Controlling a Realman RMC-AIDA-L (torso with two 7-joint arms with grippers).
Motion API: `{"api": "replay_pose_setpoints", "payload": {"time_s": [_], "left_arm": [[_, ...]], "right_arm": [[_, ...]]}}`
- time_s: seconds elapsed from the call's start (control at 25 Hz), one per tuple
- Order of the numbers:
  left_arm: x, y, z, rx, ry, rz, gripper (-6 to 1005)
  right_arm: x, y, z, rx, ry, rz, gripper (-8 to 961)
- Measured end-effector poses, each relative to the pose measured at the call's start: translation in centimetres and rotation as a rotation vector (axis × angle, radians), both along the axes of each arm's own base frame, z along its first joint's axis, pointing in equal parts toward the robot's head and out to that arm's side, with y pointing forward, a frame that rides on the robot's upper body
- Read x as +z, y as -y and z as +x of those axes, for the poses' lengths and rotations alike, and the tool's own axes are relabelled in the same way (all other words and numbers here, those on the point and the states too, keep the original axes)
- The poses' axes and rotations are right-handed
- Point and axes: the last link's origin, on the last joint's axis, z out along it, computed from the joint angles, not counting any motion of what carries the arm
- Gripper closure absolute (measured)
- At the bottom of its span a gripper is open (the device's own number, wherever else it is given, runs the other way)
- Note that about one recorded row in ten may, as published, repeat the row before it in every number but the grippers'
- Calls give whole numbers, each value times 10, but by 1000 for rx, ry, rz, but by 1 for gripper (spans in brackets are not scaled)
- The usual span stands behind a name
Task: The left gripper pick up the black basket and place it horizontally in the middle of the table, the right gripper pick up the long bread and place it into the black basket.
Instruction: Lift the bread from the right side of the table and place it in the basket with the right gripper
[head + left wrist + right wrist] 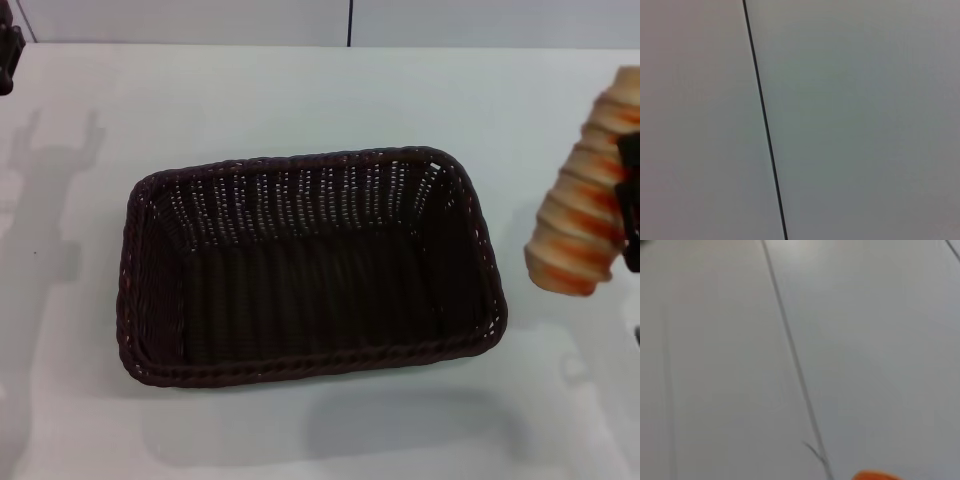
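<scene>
The black basket (310, 265) lies lengthwise across the middle of the white table (300, 100), and it holds nothing. The long bread (585, 195), tan with orange stripes, hangs tilted in the air just past the basket's right end. My right gripper (631, 205) shows only as a black part at the right edge, shut on the bread's far side. An orange tip of the bread (872, 475) shows in the right wrist view. My left gripper (8, 58) is a dark bit at the far left corner, away from the basket.
The left wrist view shows only a pale panel with a dark seam (765, 125). The right wrist view shows a similar pale surface with a seam (795, 360). A wall (200, 20) stands behind the table's far edge.
</scene>
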Motion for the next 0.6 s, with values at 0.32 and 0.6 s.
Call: {"api": "replay_pose_setpoints", "payload": {"time_s": [0.32,0.6], "left_arm": [[0,1,0,0,6,3,208],[0,4,-3,4,30,3,208]], "right_arm": [[-19,-40,-34,141,57,-117,512],[-51,-70,-53,121,139,-287,568]]}}
